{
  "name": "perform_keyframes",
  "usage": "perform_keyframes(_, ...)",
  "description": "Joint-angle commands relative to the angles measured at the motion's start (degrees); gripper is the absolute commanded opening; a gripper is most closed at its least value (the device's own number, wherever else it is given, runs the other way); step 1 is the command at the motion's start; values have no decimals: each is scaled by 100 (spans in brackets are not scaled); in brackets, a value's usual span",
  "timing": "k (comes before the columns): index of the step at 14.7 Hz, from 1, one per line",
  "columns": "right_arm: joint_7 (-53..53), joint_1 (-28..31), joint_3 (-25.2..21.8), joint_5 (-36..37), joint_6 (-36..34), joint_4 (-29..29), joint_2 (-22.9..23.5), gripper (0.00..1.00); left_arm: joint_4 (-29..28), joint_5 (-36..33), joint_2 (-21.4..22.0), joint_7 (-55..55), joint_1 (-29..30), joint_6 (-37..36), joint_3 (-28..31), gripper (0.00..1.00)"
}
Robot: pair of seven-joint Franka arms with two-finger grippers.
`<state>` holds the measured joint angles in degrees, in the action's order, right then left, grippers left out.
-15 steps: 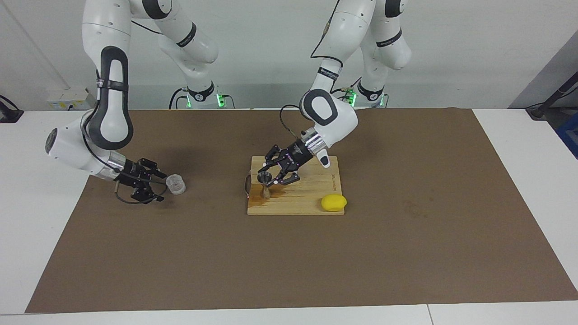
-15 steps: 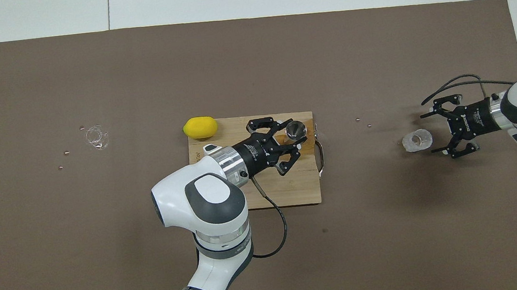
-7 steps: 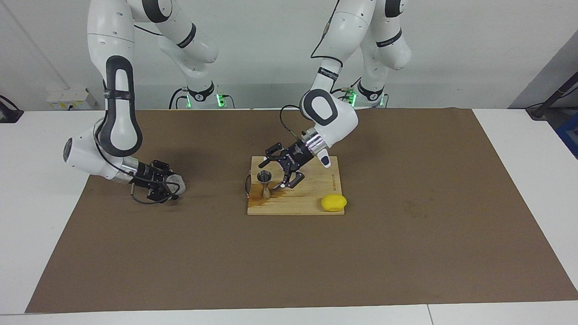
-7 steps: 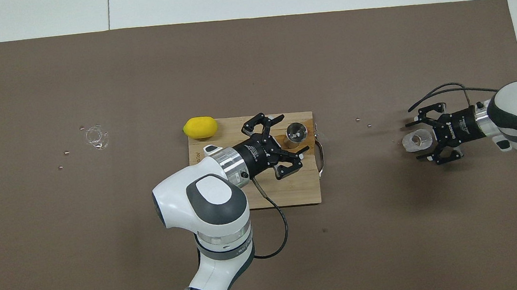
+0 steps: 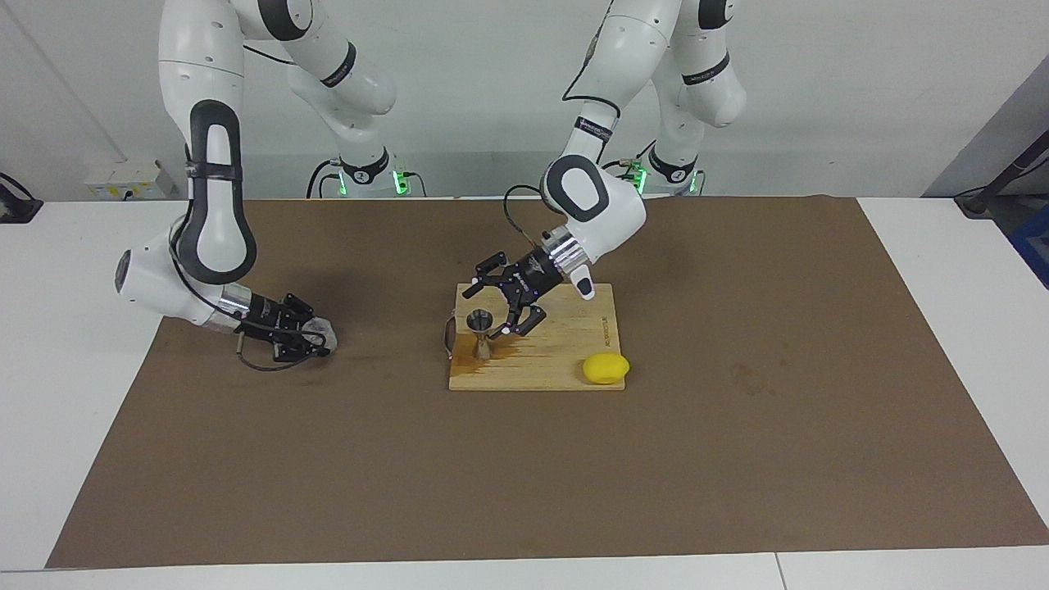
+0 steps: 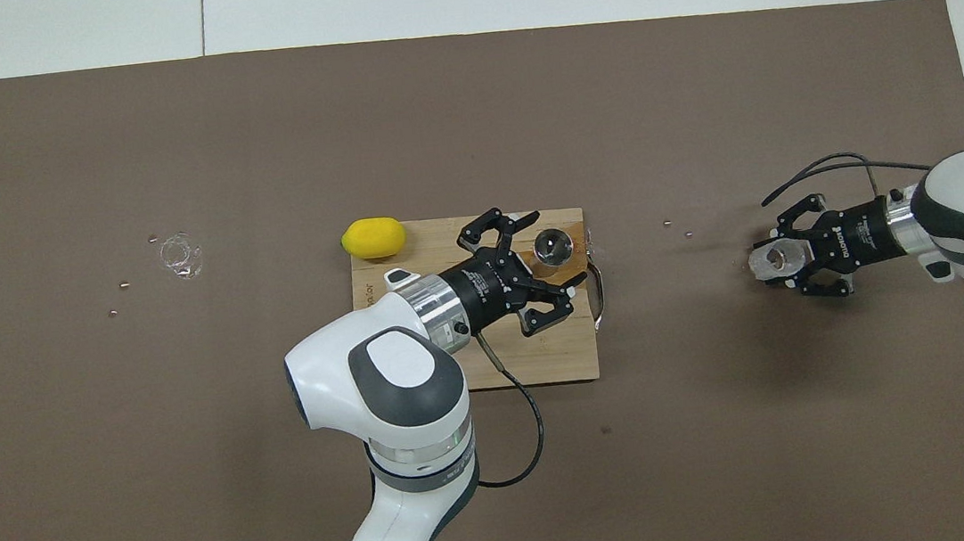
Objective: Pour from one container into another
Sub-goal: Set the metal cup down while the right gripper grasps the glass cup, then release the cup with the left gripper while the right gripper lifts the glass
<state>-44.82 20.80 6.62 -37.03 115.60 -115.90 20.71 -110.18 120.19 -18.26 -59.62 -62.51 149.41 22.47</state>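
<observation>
The right gripper [image 5: 315, 334] sits low over the brown mat [image 5: 737, 459] toward the right arm's end of the table, its fingers closed around the clear ribbed cup [image 6: 775, 258]. The cup appears to rest on or just above the mat; the facing view does not settle which. The left gripper [image 6: 545, 257] hangs over the wooden cutting board [image 5: 574, 360] with its jaws spread wide and the steel jigger's top between them, not gripped. The steel jigger [image 5: 479, 333] stands upright and free on the board at the corner toward the right arm's end, its top between that gripper's fingertips but apart from them.

As a judgement, the task is at an early stage: the cup is grasped, but it is well apart from the jigger, so the lift, the carry to the board and the pour itself are all left. A darker, wet-looking stain spreads over the board around the jigger's foot, though its origin cannot be read here.

Whether the cup holds anything is hard to make out, since its walls are see-through and the fingers crowd it. The jigger's bowl shows only a bright glint from above, so its fill is unknown. A yellow lemon [image 6: 373, 237] lies at the board's corner toward the left arm's end, farther from the robots. A faint clear ring [image 6: 178, 252] and a few small specks lie on the mat; what they are cannot be told.
</observation>
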Motion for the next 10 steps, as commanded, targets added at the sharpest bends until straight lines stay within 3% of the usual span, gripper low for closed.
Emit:
perform_keyframes(1,44,20,23,-173,50,-100,-294,0,-249,-56,533,3,89,307,55,100)
perform_keyframes(6,-920,-445,41,-164,138,5,-672,0,-258,-1767,921,2,651,1220,82,100)
perform_keyframes(10,-1940,-1041,15,-33,330,400,-700,0,-153,-3462,1052,-6,1346,1310,178,100)
